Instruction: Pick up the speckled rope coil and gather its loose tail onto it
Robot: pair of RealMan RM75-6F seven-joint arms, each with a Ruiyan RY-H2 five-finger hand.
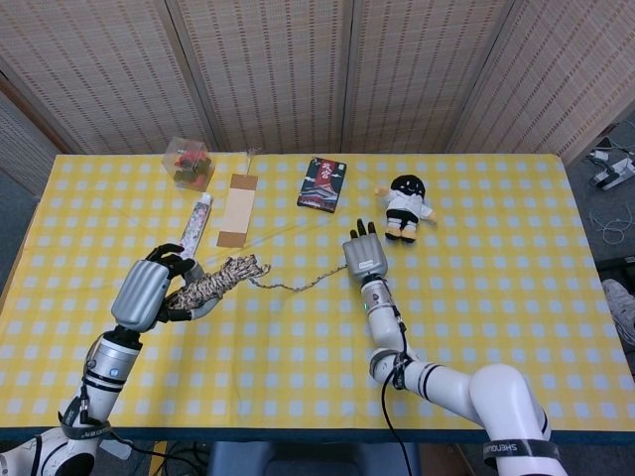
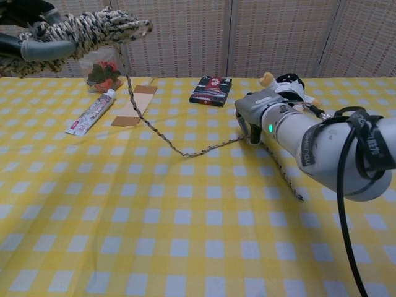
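Observation:
My left hand (image 1: 147, 292) grips the speckled rope coil (image 1: 220, 278) and holds it raised off the yellow checked table; in the chest view the coil (image 2: 86, 28) sits at the top left across my left hand's fingers (image 2: 43, 48). The loose tail (image 1: 298, 283) hangs from the coil and trails right along the cloth. In the chest view the tail (image 2: 179, 152) runs under my right hand (image 2: 253, 114) and ends near the right forearm. My right hand (image 1: 363, 256) rests on the table at the tail with fingers spread, holding nothing that I can see.
Along the far side lie a toothpaste tube (image 1: 195, 223), a cardboard strip (image 1: 238, 208), a clear box of red items (image 1: 188, 163), a black box (image 1: 323, 184) and a plush doll (image 1: 405, 206). The doll sits just behind my right hand.

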